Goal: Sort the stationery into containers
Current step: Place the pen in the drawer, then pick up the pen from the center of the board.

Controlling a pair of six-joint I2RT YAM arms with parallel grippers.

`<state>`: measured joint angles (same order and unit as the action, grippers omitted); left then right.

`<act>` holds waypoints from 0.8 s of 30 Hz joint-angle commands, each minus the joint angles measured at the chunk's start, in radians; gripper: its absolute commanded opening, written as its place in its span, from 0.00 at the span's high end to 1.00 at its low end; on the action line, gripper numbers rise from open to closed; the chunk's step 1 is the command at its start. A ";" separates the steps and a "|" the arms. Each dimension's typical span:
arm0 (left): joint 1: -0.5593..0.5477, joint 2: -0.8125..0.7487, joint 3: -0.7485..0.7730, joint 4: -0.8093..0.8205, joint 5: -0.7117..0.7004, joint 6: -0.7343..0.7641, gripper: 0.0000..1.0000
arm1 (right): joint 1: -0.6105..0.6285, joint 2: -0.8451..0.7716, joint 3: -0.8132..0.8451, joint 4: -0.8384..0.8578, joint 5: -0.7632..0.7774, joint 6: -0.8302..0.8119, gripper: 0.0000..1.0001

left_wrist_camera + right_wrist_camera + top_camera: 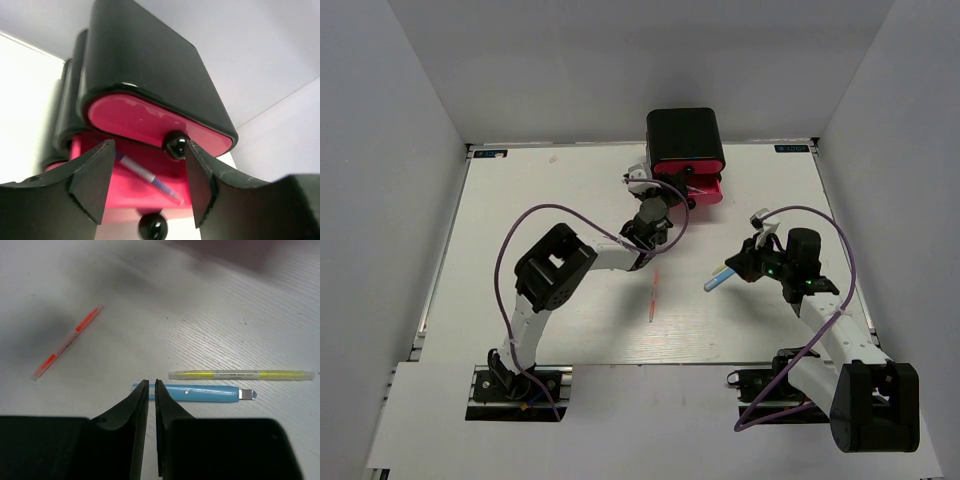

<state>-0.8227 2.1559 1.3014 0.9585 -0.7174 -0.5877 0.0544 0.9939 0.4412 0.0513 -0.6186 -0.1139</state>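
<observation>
The containers, pink drawers in a black box point(685, 140), stand at the back of the table. One drawer point(135, 192) is pulled out, and a grey and blue pen point(145, 174) lies inside it. My left gripper point(150, 150) hangs open just in front of this drawer, holding nothing, with the black knob point(176, 145) of the closed upper drawer beside its right finger. My right gripper point(151, 385) is all but shut, with a thin slit and nothing in it. Its tips are over the end of the light-blue tool point(210, 393), which lies on the table. A yellow pen point(240, 374) lies just beyond the tool. A red pen point(67, 342) lies to the left.
The open drawer's own knob point(152, 227) sticks out below my left fingers. In the top view the red pen point(653, 297) lies mid-table between the arms and the light-blue tool just left of my right gripper point(735, 265). White walls enclose the table.
</observation>
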 commanded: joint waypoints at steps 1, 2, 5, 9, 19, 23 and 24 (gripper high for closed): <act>-0.009 -0.177 -0.075 0.052 0.021 0.084 0.31 | -0.002 -0.012 -0.005 0.016 -0.032 -0.030 0.80; -0.009 -0.204 -0.092 0.052 0.041 0.103 0.31 | -0.002 -0.011 -0.002 0.015 -0.049 -0.047 0.65; -0.009 -0.338 -0.155 -0.050 0.090 0.126 0.31 | -0.004 0.009 0.022 -0.025 -0.146 -0.105 0.19; 0.004 -0.537 -0.208 -0.385 0.196 0.071 0.51 | 0.005 0.057 0.073 -0.105 -0.271 -0.171 0.10; 0.017 -0.677 -0.165 -1.252 0.576 -0.026 0.56 | 0.002 0.202 0.182 -0.120 -0.151 -0.162 1.00; -0.007 -0.509 0.007 -1.457 0.677 -0.044 0.45 | 0.008 0.281 0.272 -0.177 -0.115 -0.138 1.00; -0.007 -0.486 0.021 -1.475 0.705 -0.044 0.44 | 0.004 0.282 0.281 -0.191 -0.104 -0.127 0.89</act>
<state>-0.8192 1.6150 1.2465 -0.2588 -0.1627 -0.6163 0.0593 1.2610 0.6548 -0.1055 -0.7555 -0.2581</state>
